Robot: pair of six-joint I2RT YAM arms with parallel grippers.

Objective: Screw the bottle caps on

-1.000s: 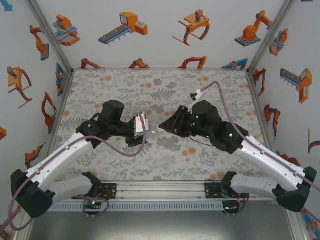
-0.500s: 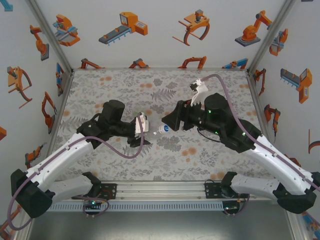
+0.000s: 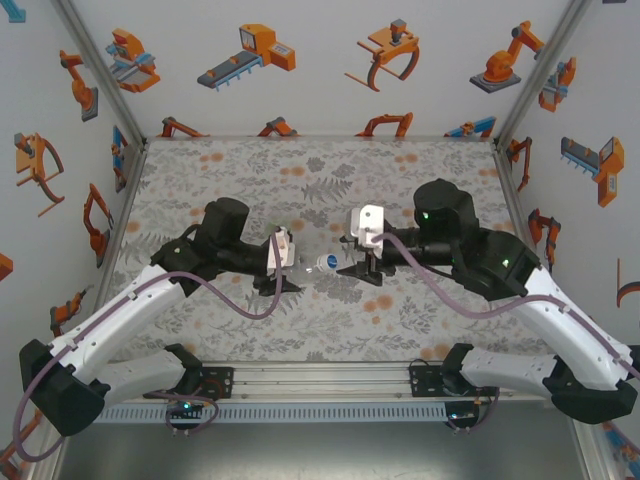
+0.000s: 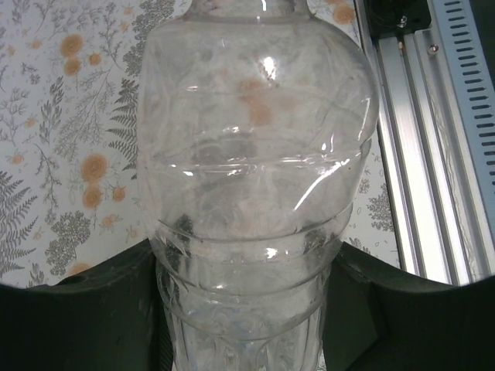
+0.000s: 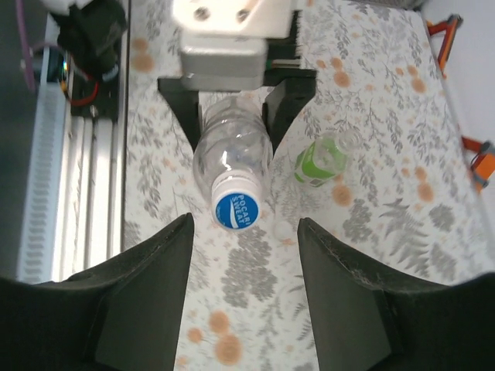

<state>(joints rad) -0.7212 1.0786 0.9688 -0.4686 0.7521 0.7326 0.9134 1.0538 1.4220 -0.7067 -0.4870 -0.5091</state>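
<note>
My left gripper (image 3: 290,268) (image 4: 244,259) is shut on a clear bottle (image 3: 306,266) (image 4: 255,154) and holds it on its side well above the table. In the right wrist view the bottle (image 5: 232,151) points at the camera, with a blue-and-white cap (image 5: 237,209) (image 3: 327,262) sitting on its neck. My right gripper (image 5: 245,232) (image 3: 354,268) stands open a short way in front of that cap, touching nothing. A green-tinted bottle (image 5: 319,162) with a bare neck rests on the table beside it. A tiny white cap (image 5: 282,230) lies loose on the cloth.
The floral cloth (image 3: 250,170) covers the table. An aluminium rail (image 3: 320,380) (image 4: 433,154) (image 5: 69,201) runs along the near edge. White printed walls (image 3: 330,60) close in the back and sides.
My right gripper has let go of the cap, opened, drawn back from the bottle's neck and rolled its wrist over. The capped bottle stays in the left gripper.
</note>
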